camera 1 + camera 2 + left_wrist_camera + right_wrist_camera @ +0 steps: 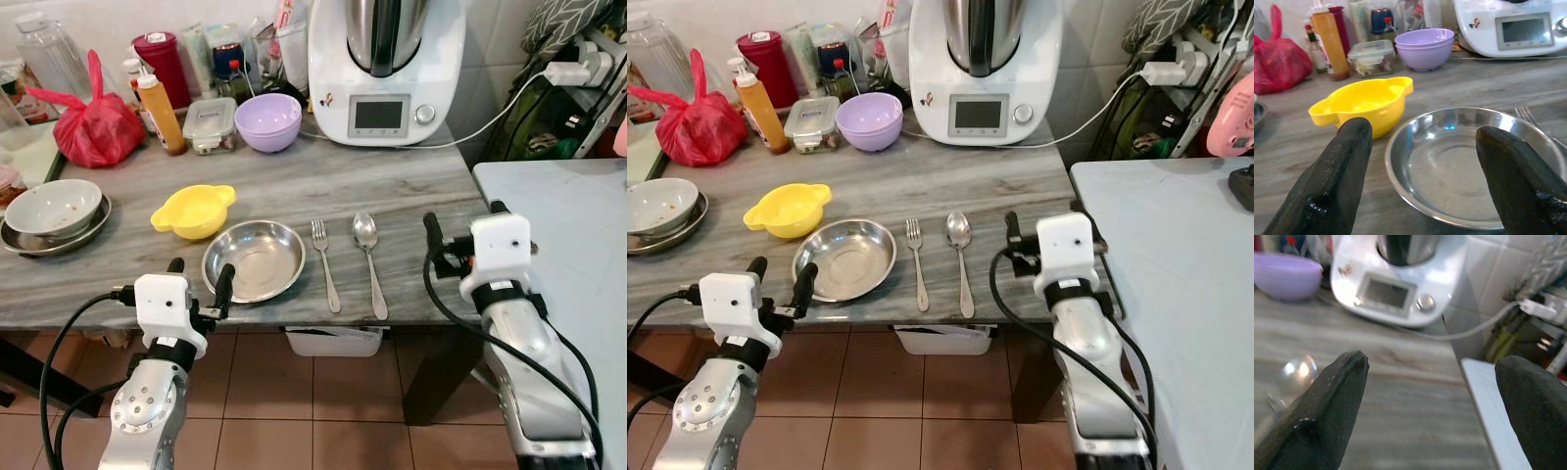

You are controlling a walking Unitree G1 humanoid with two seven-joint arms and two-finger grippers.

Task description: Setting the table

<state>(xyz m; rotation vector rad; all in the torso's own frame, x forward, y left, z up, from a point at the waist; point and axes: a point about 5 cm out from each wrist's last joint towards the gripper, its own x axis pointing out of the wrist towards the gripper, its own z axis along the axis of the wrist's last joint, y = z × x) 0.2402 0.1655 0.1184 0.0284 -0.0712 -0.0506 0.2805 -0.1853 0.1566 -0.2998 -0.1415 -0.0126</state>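
Lower centre of head view: steel plate [254, 258] on the grey table [411, 186], fork [323, 260] just right of it, spoon [368, 257] right of the fork. Yellow bowl [194, 211] touching plate's upper-left rim. Left gripper [200, 277] spread wide at the plate's near edge, holding nothing. Right gripper [465, 227] spread wide at the table's right edge, empty. Upper centre: white kitchen machine [384, 69], screen blank, no readable writing. Purple bowl [267, 121] left of it.
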